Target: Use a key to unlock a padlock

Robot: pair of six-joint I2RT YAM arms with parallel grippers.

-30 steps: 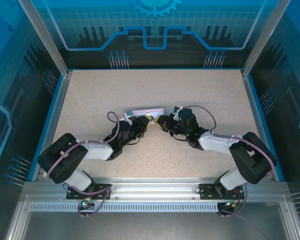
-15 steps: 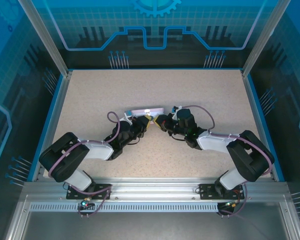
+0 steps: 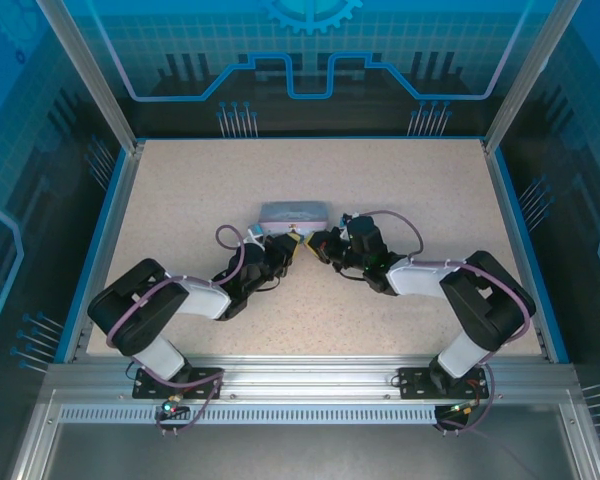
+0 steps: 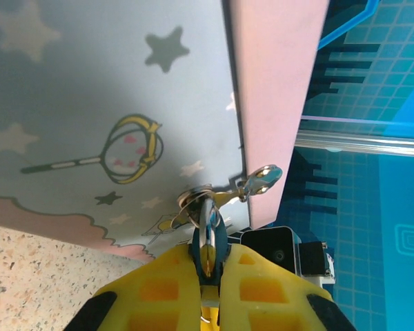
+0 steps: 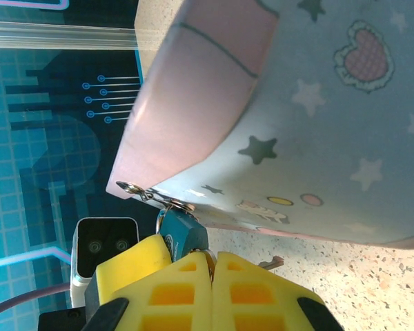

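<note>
The padlock (image 5: pixel 183 238) is a small teal lock that hangs from the hasp of the tin box (image 5: pixel 331 138). My left gripper (image 4: pixel 208 265) is shut on the padlock (image 4: pixel 210 238), which I see edge-on between its yellow fingers. My right gripper (image 5: pixel 212 261) is shut on the key (image 5: pixel 209 258). Only a sliver of metal shows between its pads, right against the bottom of the lock. In the top view the left gripper (image 3: pixel 288 245) and the right gripper (image 3: pixel 320 243) meet tip to tip in front of the box (image 3: pixel 295 213).
The pale blue tin box (image 4: pixel 90 103), printed with stars and edged in pink, stands close over both grippers. A small dark metal piece (image 5: pixel 271 263) shows at my right gripper's finger under the box's edge. A blue frame and walls surround the table.
The tin box has tipped back and now shows more of its face in the top view. Both grippers have edged a little toward it, still tip to tip.
</note>
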